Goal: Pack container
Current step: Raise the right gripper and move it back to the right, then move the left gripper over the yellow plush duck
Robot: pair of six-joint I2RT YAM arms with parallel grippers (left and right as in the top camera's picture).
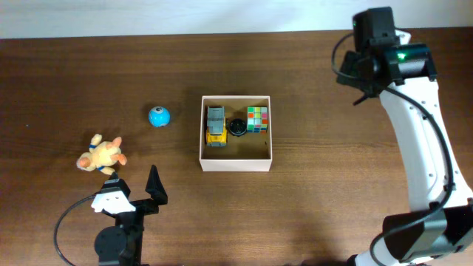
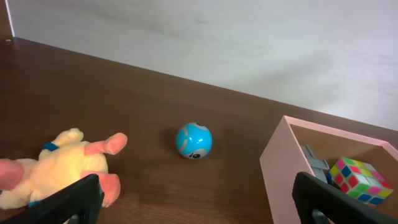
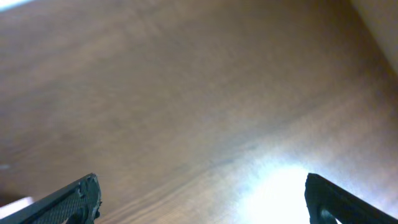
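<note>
The container, a white-walled square box with a tan inside, sits mid-table. It holds a yellow-and-grey toy truck, a black round toy and a colour cube. A blue ball lies left of it, and a yellow plush toy lies farther left. My left gripper is open and empty near the front edge, just right of the plush. In the left wrist view, the left gripper faces the ball, with the plush at left and the container wall at right. My right gripper is open and empty over bare table.
The right arm runs along the table's right side, with its wrist at the far right corner. A pale wall lies beyond the table's far edge. A cable trails from the left wrist.
</note>
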